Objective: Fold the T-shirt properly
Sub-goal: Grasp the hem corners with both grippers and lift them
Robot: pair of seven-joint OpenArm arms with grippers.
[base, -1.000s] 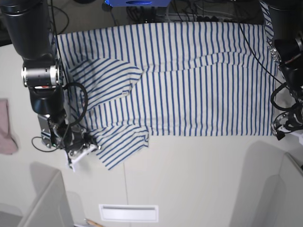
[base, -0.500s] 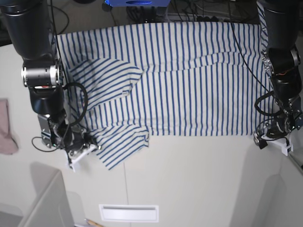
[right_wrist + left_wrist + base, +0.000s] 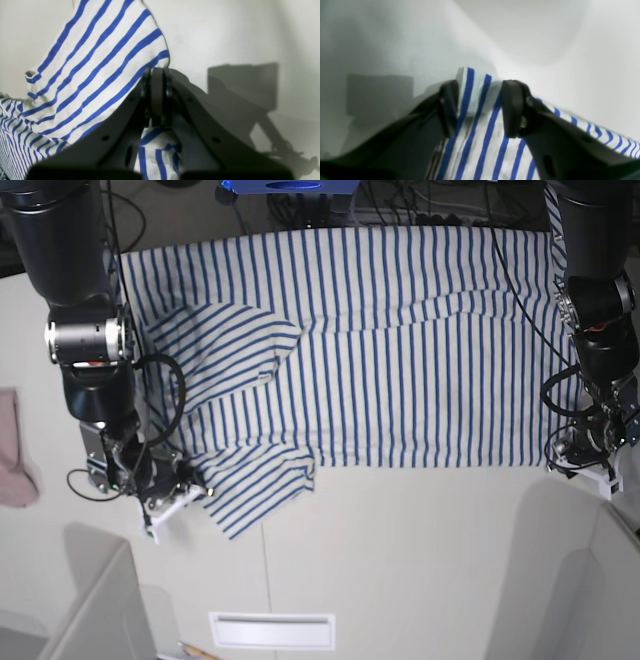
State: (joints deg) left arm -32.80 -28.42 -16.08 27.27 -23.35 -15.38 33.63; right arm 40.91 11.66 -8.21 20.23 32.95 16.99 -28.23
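T-shirt spread flat across far half of bench, one sleeve folded over near right arm; soft, light, limp cloth, likely to sag and slip, best gripped at hem corners and sleeve edges. Right end effector pressed together, pinching sleeve edge; left end effector part spread, straddling hem corner, pads beside cloth, firm pinch not confirmed. No brand, label or legible writing visible.
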